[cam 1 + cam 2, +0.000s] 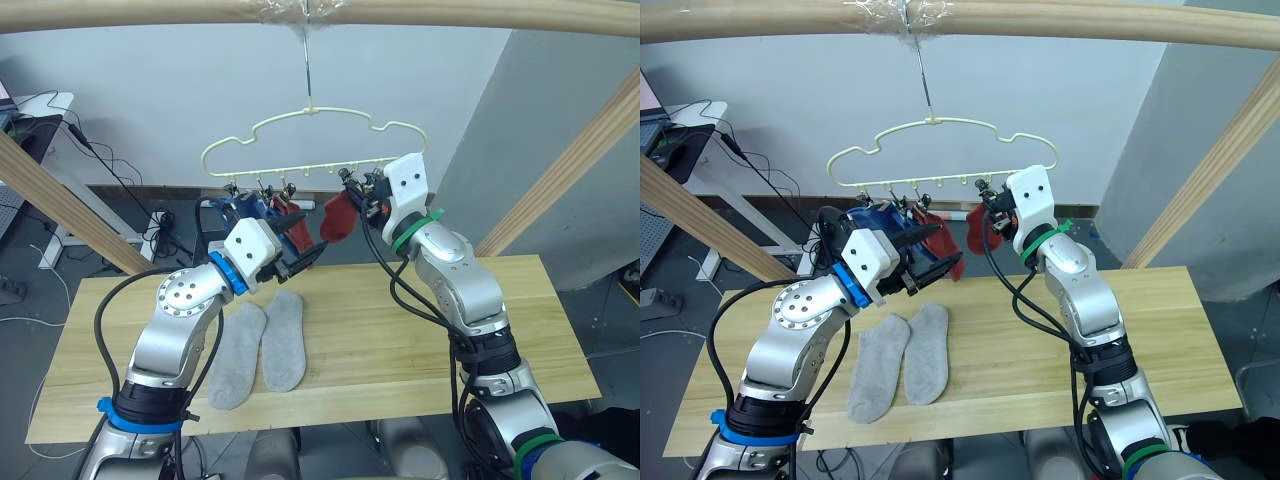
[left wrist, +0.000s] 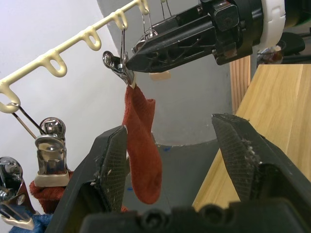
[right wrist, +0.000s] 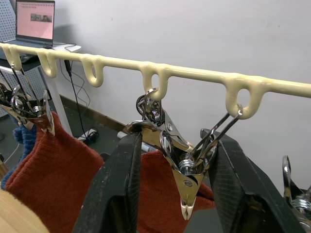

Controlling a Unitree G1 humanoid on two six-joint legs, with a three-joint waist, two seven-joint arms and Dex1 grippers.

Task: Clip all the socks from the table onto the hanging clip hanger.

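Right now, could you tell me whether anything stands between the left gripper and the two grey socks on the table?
Nothing visible does. The left gripper is open and raised near the clip hanger, and the grey socks lie flat and uncovered on the table below it.

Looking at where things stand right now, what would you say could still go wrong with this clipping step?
1. The rust red sock hangs from its clip by one small corner, so it may slip out.
2. The right gripper has jaws around the empty clip next to that one; pulling away could tug the clip hanger and set it swinging.
3. Two grey socks lie on the table, and the left gripper, open, is close to the hung socks and might brush them.
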